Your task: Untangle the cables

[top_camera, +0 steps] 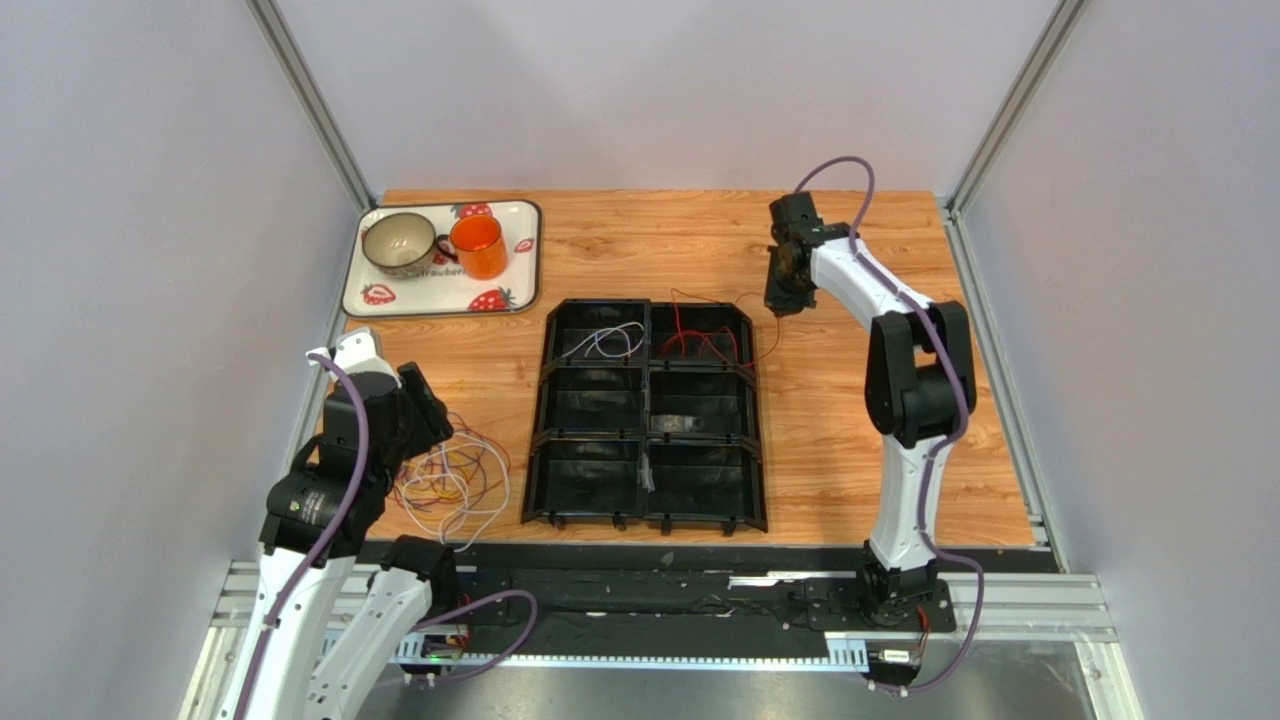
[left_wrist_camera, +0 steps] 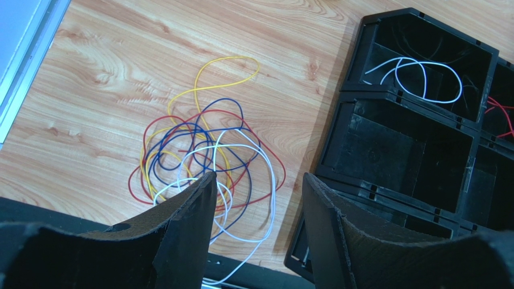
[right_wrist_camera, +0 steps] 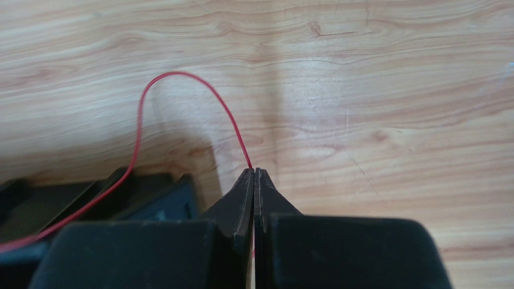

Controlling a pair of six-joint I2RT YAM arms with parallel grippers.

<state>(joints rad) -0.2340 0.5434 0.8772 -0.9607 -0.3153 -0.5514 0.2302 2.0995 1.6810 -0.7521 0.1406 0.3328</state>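
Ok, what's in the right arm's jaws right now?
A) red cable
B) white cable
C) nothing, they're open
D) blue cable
A: in the right wrist view the right arm's jaws are shut on a red cable, which arcs over the bare wood and runs back down toward the black tray.
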